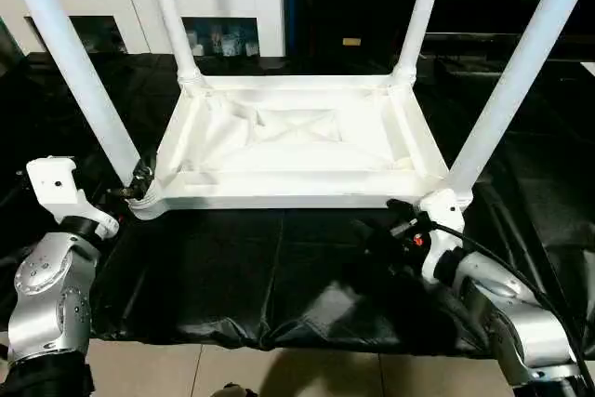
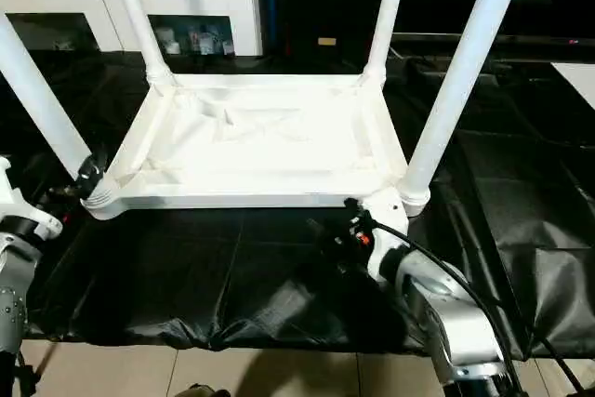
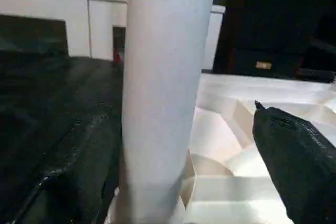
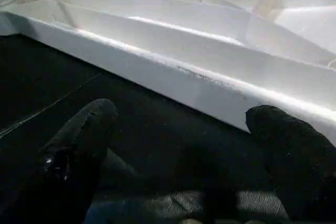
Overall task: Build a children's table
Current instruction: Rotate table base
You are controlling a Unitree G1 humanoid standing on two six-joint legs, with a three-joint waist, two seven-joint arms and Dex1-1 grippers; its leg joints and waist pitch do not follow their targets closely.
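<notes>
The tabletop (image 1: 297, 151) lies upside down on the black sheet (image 1: 279, 276), four legs (image 1: 521, 72) sticking up. The right gripper (image 4: 184, 145) is wide open, holding nothing, near its edge. The left gripper (image 1: 139, 178) sits by a corner leg; I cannot tell if it grips

Home (glass-doored cabinet (image 1: 139, 6), tiled floor (image 1: 279, 374))

Four legs (image 1: 74, 72) fence the tabletop (image 1: 288, 141) corners; open passage between them. Black sheet (image 1: 279, 267) in front lies unobstructed.

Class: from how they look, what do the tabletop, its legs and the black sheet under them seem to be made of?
Tabletop: probably moulded white plastic, judging by its ribbed underside and soft sheen.
Legs: smooth matte white tubes, likely plastic too.
Black sheet: thin glossy film or coated fabric; it wrinkles and glints.
</notes>
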